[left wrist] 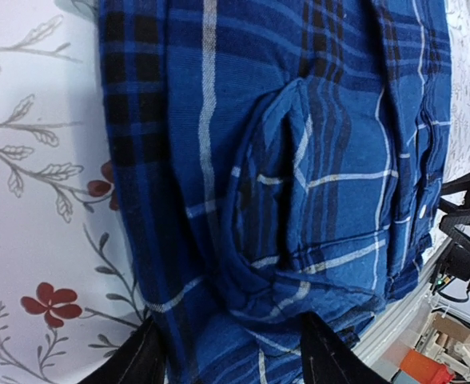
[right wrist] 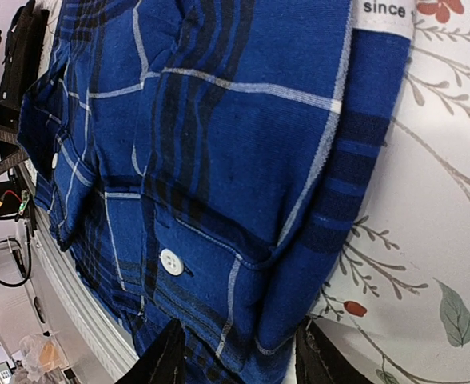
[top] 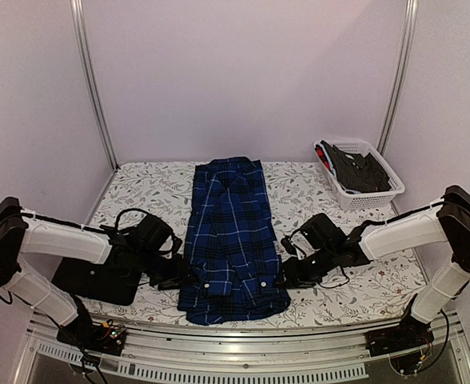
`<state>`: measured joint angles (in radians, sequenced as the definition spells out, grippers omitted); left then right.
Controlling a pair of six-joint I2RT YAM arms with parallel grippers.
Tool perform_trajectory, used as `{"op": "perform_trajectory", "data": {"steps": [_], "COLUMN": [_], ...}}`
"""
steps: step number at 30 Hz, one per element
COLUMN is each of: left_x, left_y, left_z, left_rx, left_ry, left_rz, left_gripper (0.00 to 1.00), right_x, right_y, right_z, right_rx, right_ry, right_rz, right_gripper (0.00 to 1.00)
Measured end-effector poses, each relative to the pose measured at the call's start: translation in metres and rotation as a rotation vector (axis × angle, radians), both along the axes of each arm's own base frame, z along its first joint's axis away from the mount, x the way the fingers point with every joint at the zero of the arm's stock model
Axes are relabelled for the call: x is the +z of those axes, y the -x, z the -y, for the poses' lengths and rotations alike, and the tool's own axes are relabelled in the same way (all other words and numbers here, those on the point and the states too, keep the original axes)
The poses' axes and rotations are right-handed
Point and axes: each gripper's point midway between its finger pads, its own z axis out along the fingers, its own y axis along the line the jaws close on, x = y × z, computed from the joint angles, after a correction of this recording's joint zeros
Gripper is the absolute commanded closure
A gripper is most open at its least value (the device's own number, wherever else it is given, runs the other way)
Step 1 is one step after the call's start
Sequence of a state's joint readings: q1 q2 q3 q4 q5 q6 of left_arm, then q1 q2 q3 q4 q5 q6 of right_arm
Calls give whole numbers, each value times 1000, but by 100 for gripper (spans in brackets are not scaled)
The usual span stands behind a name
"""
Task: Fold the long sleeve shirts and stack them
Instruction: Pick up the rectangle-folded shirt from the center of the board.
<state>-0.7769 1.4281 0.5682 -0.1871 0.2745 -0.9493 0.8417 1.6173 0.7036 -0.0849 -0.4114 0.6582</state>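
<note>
The blue plaid shirt (top: 231, 232) lies lengthwise in the middle of the table, folded into a long strip with its near end at the front edge. My left gripper (top: 175, 280) is low at the shirt's left edge near that end. In the left wrist view the gripper (left wrist: 235, 360) is open, with plaid cloth (left wrist: 299, 160) between its spread fingers. My right gripper (top: 287, 276) is at the shirt's right edge. In the right wrist view it (right wrist: 239, 356) is open too, straddling the folded edge (right wrist: 219, 120) beside a white button (right wrist: 171, 262). Dark clothes (top: 363, 170) lie in the basket.
The white lattice basket (top: 383, 198) stands at the back right. A flat black shape (top: 99, 280) lies on the table under my left arm; I cannot tell what it is. The flowered tablecloth (top: 315, 192) shows on both sides of the shirt. The metal front rail (top: 243, 336) runs just beyond the shirt's near end.
</note>
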Motion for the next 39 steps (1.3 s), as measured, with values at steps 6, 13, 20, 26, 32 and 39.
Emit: {"op": "perform_trajectory", "data": {"steps": [6,13,20,26,32,39], "left_x": [-2,-6,-10,-12,-9,11], "left_y": [-1,2,10,17,21,8], "left_z": [10,17,16,15,9,1], "left_rx": [-23,-45,-48,-58,-66,-42], "left_ry": [0,4,10,10,1,44], "left_rz": [-4,-9,-43,-72,-90,-95], "left_gripper": [51,74,90,100,100,100], "right_x": [0,-1,-6,-7,4,41], "right_y": [2,3,7,9,5,-15], "right_z": [-4,-5,-2,-2,-8,-24], "right_rx": [13,16,9,11,8,-1], "right_ry": [-1,3,23,27,19,-53], "right_rz": [1,-2,-28,-37,-33,26], "right_gripper": [55,67,89,100,100,100]}}
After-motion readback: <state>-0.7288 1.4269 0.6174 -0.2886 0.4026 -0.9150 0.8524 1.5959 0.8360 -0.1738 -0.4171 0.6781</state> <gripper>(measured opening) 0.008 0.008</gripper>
